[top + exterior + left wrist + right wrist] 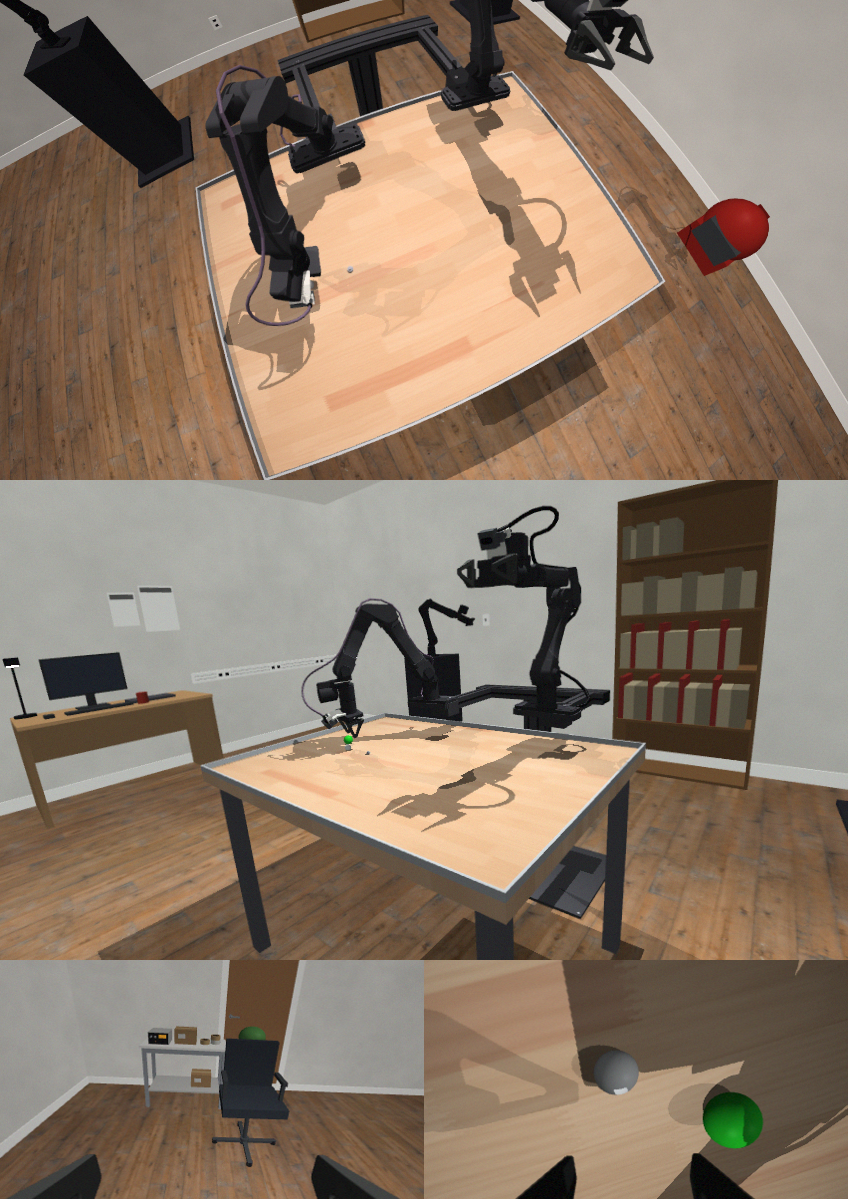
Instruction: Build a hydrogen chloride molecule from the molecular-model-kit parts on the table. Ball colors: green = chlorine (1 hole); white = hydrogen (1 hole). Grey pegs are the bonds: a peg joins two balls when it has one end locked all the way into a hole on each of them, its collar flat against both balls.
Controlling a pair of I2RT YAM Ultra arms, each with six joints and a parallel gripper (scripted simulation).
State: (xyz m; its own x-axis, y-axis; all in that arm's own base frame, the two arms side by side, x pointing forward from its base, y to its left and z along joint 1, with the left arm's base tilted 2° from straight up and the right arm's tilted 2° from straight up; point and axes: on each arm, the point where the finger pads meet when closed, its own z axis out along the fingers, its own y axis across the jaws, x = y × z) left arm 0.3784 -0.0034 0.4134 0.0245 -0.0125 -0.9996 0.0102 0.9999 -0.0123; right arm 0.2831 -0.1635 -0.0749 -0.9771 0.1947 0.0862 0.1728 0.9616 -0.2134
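Note:
The green ball (348, 739) (733, 1120) rests on the table, ahead and right of the right fingers in the right wrist view. The white ball (348, 748) (616, 1073), grey in shadow, lies ahead of them, apart from the green ball. No hole shows on either ball. The top view shows neither ball; the right arm covers that area. A small grey peg (349, 270) (367, 753) stands apart on the table. My right gripper (355, 732) (633, 1165) is partly open and empty, low over the table near the balls. My left gripper (629, 62) (477, 573) (206, 1165) is wide open, empty and raised high.
The table (416, 368) (452, 860) has a raised grey rim (624, 208). The right arm's purple cable (279, 324) loops beside its wrist. Both arms cast shadows over the wood. The left wrist view shows a chair (251, 1077) and a shelf table (184, 1046) far off.

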